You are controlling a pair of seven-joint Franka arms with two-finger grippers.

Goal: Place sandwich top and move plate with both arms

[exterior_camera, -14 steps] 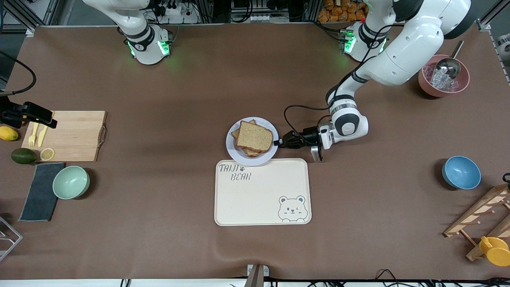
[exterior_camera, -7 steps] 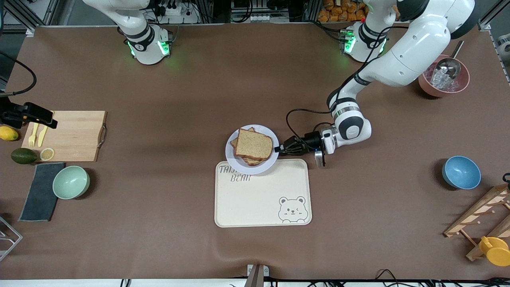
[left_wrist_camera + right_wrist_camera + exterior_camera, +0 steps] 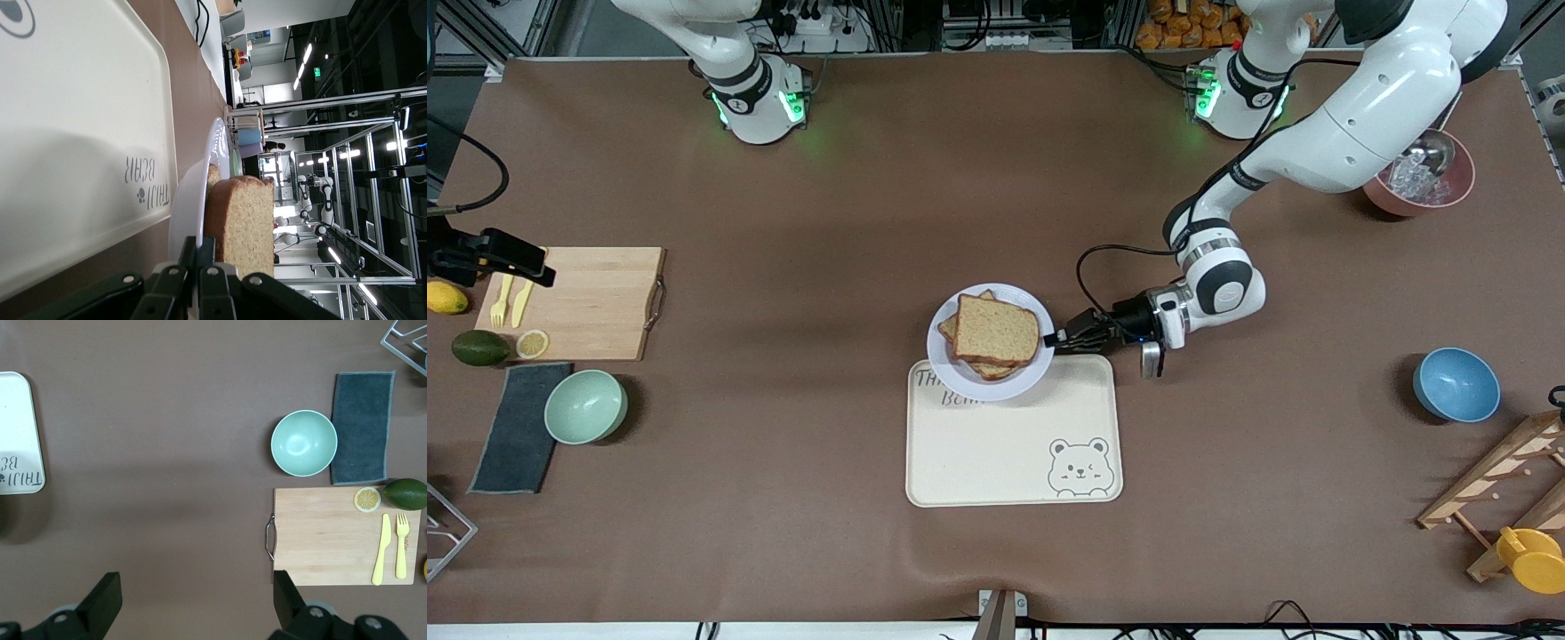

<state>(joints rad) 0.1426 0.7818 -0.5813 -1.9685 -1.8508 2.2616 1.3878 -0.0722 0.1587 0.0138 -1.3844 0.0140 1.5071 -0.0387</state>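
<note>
The sandwich top (image 3: 996, 331) is a plain brown bread slice lying on the stacked sandwich on the pale round plate (image 3: 938, 360). My left gripper (image 3: 1055, 339) is shut on the plate's rim at the side toward the left arm's end. The plate overlaps the cream bear tray (image 3: 1005, 444) at its edge farthest from the front camera. In the left wrist view the fingers (image 3: 205, 250) pinch the thin plate rim (image 3: 193, 200), with the bread (image 3: 247, 220) just past them and the tray (image 3: 80, 133) alongside. My right gripper (image 3: 195, 587) is open and holds nothing, high over bare table toward the right arm's end.
A wooden cutting board (image 3: 596, 302) with yellow cutlery, a mint bowl (image 3: 585, 406), a grey cloth (image 3: 516, 427), an avocado and a lemon sit at the right arm's end. A blue bowl (image 3: 1456, 384), a pink bowl of ice (image 3: 1414, 182) and a wooden rack (image 3: 1503, 484) stand at the left arm's end.
My left gripper has carried the plate with the sandwich toward the front camera, from the table beside the tray to over the tray's edge. The right arm has not moved.
</note>
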